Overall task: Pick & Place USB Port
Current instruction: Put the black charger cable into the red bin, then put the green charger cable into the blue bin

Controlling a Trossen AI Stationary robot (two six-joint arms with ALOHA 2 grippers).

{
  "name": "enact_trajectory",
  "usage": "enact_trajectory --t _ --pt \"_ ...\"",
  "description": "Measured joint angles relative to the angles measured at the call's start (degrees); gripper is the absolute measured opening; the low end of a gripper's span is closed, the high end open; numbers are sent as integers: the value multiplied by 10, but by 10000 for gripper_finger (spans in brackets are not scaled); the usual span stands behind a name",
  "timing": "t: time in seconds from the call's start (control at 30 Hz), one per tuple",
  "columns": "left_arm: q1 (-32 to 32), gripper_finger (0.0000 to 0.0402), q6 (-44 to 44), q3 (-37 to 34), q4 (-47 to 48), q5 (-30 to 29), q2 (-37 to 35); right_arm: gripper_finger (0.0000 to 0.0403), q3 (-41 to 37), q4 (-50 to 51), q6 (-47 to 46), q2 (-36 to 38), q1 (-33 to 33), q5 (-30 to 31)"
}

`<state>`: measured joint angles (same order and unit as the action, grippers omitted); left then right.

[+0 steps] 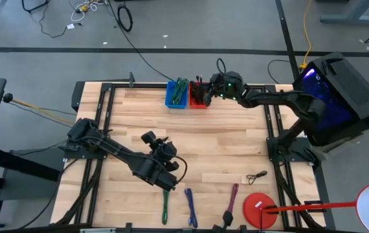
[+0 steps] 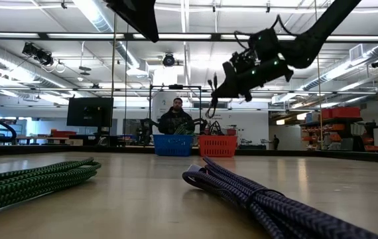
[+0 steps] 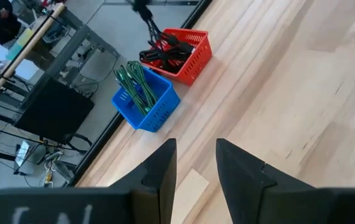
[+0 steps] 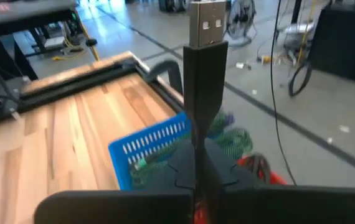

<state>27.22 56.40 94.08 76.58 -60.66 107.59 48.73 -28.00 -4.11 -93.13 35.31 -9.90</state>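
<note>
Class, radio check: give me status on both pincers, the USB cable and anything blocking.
Right pincer shut on USB cable, above red bin. Left pincer open, empty, mid-table. Nothing blocking.

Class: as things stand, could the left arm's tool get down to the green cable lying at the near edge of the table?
Probably yes. The left tool hangs high over mid-table, back from the green cable, its fingers apart and empty, with only bare table between them. The right tool is far off over the red basket.
</note>
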Motion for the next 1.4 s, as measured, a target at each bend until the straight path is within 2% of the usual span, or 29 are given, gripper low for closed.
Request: enact_trajectory --t 0.23,0.77,1.1,1.4 --pt "0 117 0 0 0 -8 0 0 0 2 -15 -49 11 -7" --pt "0 117 0 0 -1 -15 0 6 0 12 -16 -89 11 0" --pt "0 117 0 0 -4 -14 0 86 0 6 -41 -89 11 4" --pt "0 117 0 0 -5 -14 0 141 0 2 -43 -89 21 49"
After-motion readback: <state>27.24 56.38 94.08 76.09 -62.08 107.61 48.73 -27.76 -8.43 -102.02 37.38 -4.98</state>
